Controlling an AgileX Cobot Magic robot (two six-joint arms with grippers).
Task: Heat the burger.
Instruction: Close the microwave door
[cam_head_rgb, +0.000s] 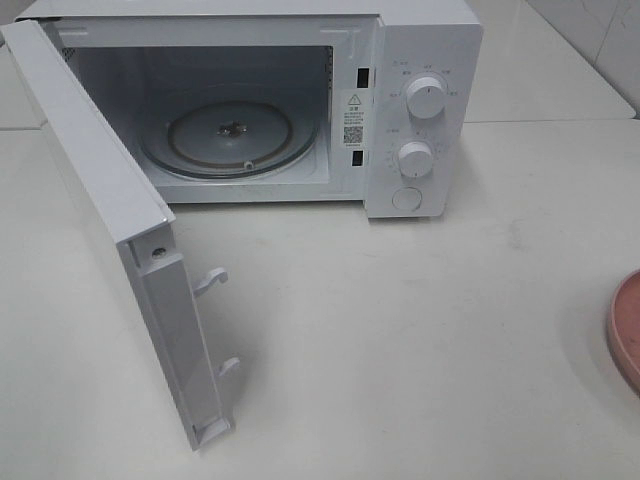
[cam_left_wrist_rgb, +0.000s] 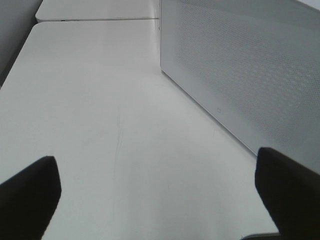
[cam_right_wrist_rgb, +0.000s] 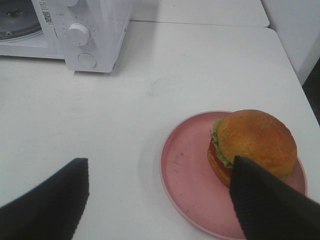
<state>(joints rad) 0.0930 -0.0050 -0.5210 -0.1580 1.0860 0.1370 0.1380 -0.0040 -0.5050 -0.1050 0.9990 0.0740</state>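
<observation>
Burger (cam_right_wrist_rgb: 252, 142) sits on pink plate (cam_right_wrist_rgb: 185, 165), well right of microwave (cam_head_rgb: 425, 60); door (cam_head_rgb: 100, 215) already open, turntable (cam_head_rgb: 230, 135) bare. Left gripper (cam_left_wrist_rgb: 160, 192) and right gripper (cam_right_wrist_rgb: 160, 200) both spread, holding nothing; pickup, loading, closing, heating remain

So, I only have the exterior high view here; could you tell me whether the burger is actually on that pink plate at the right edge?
Observer: Yes, the burger sits on the pink plate, toward one side of it.
Operator: Is the right gripper holding it?
Observer: No, the right gripper is open, holding nothing.
Operator: And the left one?
Observer: The left gripper is open too, over bare table beside the microwave's door.
</observation>
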